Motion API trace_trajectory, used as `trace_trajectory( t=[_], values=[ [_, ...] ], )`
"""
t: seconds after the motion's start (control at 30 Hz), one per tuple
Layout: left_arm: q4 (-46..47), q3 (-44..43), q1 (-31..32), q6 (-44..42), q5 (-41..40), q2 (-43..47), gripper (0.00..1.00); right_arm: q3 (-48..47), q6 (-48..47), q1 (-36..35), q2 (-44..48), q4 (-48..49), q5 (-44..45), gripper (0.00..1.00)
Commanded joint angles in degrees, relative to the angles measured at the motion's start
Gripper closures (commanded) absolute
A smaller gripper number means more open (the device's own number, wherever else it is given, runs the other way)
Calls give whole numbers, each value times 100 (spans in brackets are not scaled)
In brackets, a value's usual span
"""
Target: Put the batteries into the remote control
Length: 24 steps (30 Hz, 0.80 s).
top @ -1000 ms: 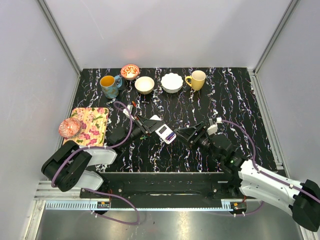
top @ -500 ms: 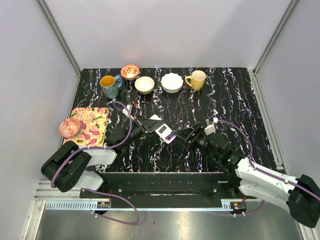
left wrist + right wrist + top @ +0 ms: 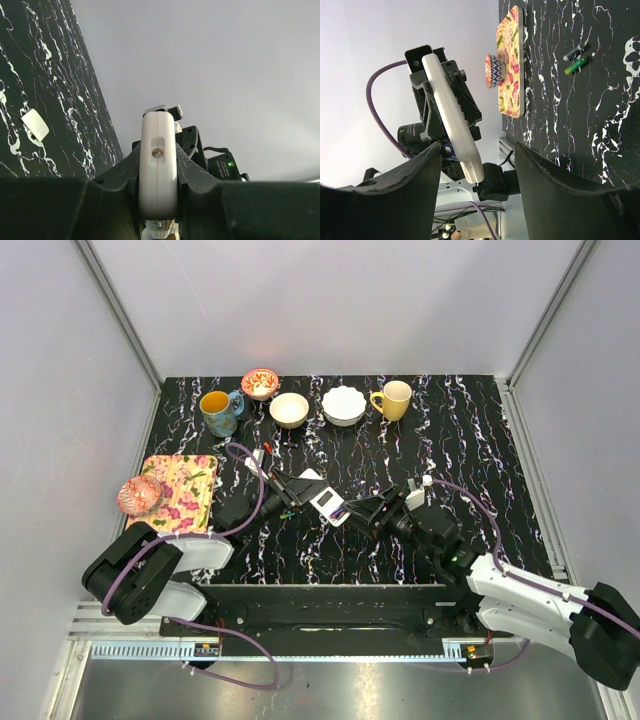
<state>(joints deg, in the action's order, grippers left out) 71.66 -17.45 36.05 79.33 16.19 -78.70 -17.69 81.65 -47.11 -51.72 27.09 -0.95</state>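
Note:
My left gripper (image 3: 308, 497) is shut on the remote control (image 3: 329, 504) and holds it off the table; its white edge shows between the fingers in the left wrist view (image 3: 158, 165). My right gripper (image 3: 363, 513) is open, just right of the remote. In the right wrist view the remote (image 3: 451, 115) stands on edge between the spread fingers (image 3: 415, 175), with a blue battery end (image 3: 446, 149) at its back. Two loose batteries, one green (image 3: 576, 65) and one dark (image 3: 575, 50), lie on the table. A small white cover (image 3: 35, 125) lies on the table.
At the back stand a blue mug (image 3: 218, 410), a red bowl (image 3: 260, 382), a cream bowl (image 3: 289, 409), a white bowl (image 3: 343, 404) and a yellow mug (image 3: 394, 399). A floral board (image 3: 185, 490) with a round patterned cup (image 3: 139, 495) lies at the left.
My right gripper has moved left, closer to the remote. The left gripper and the remote have stayed where they were.

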Motion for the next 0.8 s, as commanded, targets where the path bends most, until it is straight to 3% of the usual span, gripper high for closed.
trace_trajectory(
  t=[0.0, 0.2, 0.77],
  values=[
    [2370, -136, -19, 21, -212, 223, 100, 20, 88, 44, -153, 393, -142, 35],
    [2370, -180, -11, 30, -265, 241, 100, 20, 115, 44, -285, 640, -195, 35],
    [2370, -48, -19, 12, -221, 30, 100, -463, -290, 185, 215, -46, -195, 27]
  ],
)
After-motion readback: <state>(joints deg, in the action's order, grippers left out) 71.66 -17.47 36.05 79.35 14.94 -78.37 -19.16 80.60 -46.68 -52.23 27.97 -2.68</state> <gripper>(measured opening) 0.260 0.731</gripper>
